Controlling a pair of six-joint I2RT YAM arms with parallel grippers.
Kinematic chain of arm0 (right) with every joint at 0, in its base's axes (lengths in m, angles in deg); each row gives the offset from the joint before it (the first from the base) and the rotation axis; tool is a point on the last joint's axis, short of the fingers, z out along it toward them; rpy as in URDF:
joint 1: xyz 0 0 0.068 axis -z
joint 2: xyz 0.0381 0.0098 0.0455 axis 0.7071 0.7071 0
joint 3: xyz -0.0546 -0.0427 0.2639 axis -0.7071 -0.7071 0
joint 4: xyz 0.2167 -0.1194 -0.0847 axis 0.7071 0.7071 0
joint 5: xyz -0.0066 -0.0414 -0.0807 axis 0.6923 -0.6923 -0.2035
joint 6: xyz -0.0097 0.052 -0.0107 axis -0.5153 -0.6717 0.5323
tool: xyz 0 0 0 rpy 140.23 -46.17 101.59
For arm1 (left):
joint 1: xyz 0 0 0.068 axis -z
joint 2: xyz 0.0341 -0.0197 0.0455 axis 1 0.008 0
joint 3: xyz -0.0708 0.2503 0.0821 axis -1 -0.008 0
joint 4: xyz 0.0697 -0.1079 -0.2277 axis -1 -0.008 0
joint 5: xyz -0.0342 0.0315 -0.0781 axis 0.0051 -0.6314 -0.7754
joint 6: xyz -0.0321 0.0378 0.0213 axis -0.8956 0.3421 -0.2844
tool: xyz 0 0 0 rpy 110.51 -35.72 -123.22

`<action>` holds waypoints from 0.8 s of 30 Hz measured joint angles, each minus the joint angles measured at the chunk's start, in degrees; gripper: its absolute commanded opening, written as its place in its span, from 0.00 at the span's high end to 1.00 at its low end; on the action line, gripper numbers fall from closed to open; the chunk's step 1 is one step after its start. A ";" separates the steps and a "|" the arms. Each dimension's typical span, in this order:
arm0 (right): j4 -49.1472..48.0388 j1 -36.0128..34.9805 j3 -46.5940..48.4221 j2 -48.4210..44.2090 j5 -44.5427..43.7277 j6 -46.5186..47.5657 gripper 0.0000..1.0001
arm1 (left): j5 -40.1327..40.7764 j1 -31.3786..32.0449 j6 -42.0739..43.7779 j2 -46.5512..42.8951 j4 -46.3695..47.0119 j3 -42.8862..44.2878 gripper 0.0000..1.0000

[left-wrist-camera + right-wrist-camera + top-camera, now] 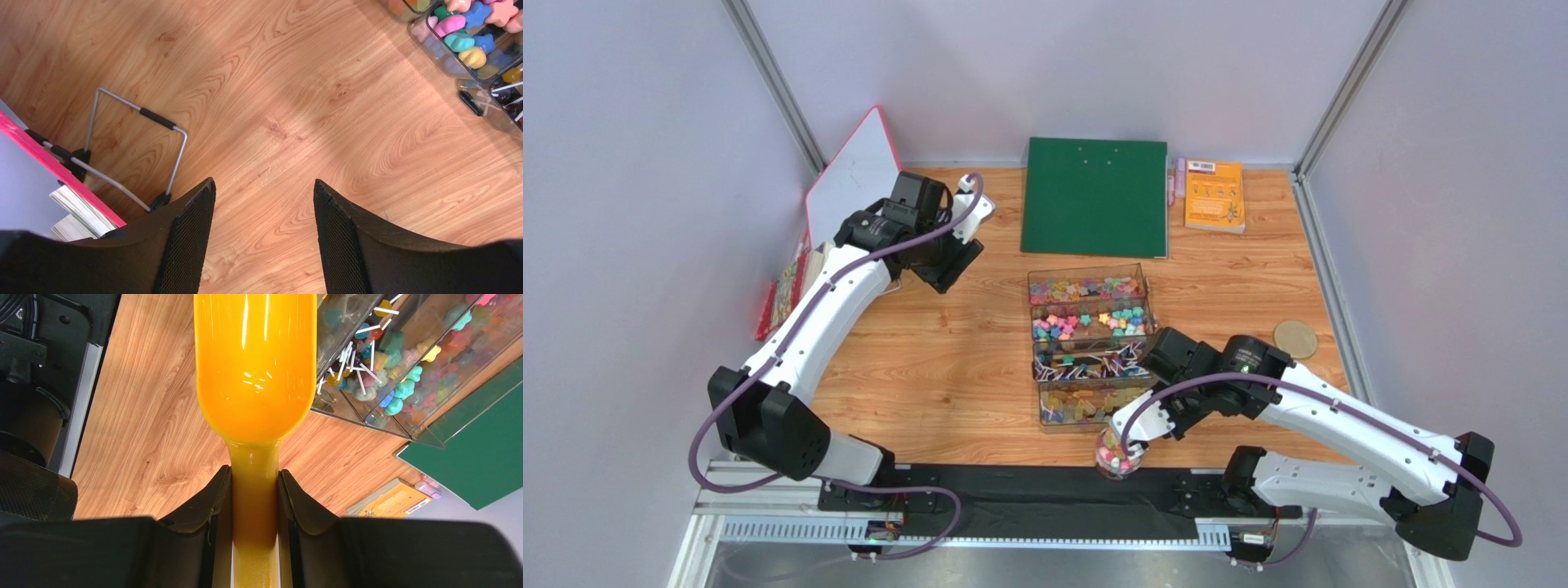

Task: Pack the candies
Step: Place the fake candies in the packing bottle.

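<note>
The candies (pixel 1090 321) fill a clear divided box (pixel 1033 368) mid-table, with lollipops and orange sweets in its nearer sections. More candies sit in a small clear jar (pixel 1120 455) at the near edge. My right gripper (pixel 1143 410) hovers just above that jar, shut on the handle of a yellow scoop (pixel 255 361). The scoop's bowl points away from the wrist, beside the box of candies (pixel 405 386). My left gripper (pixel 946 263) is at the far left, well away from the box. It stands open (pixel 264 184) over bare wood, with candies (pixel 466 37) at the top right corner.
A green board (pixel 1096 196) and an orange book (pixel 1214 196) lie at the back. A round wooden disc (pixel 1296 338) is right of the box. A pink-edged white board (pixel 852 172), a wire stand (pixel 135 147) and stacked books (pixel 787 288) crowd the left wall.
</note>
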 measured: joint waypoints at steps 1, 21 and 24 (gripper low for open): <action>0.07 -0.22 0.00 0.00 -0.42 -0.31 1.00 | 0.00 0.00 -0.02 0.11 0.02 0.33 0.33; 0.37 -0.90 0.04 -3.10 -3.65 -2.95 1.00 | -3.08 0.00 -1.46 3.93 0.22 1.51 0.34; 0.37 -1.16 0.09 -3.34 -4.26 -2.78 1.00 | -3.26 0.00 -1.60 4.74 0.22 1.51 0.34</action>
